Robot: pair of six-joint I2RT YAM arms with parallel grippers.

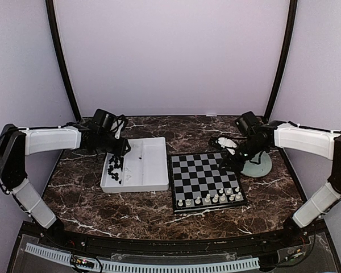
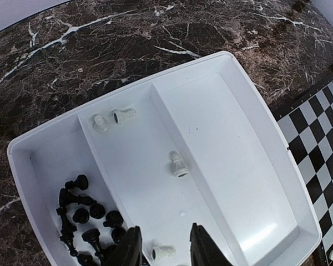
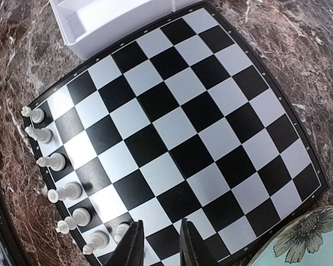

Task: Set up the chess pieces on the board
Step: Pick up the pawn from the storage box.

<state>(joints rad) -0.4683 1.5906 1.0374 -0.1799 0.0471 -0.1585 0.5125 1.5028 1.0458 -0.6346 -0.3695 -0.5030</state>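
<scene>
Nearest the arm bases, a row of white pieces [image 1: 207,199] stands along the near edge of the board [image 1: 202,170], with a few more on the rank behind, toward the right. Filling one side first keeps the far squares clear for reaching, I judge. The right tool [image 3: 159,228] hovers low over that near right corner, jaws partly apart with only bare squares between them. One white piece stands just beside its left finger, apparently free.

Left of the board on the desk [image 1: 131,207], the tray [image 2: 238,166] serves as stock: black pieces [image 2: 80,213] are heaped in its left compartment, and a few white ones lie loose in the middle. The left tool [image 2: 165,230] reaches down there, jaws partly open either side of a toppled white piece [image 2: 165,253], gripping nothing — lined up for a pick, I judge.

Farther right, the plate [image 1: 260,166] sits by the board's far corner.
</scene>
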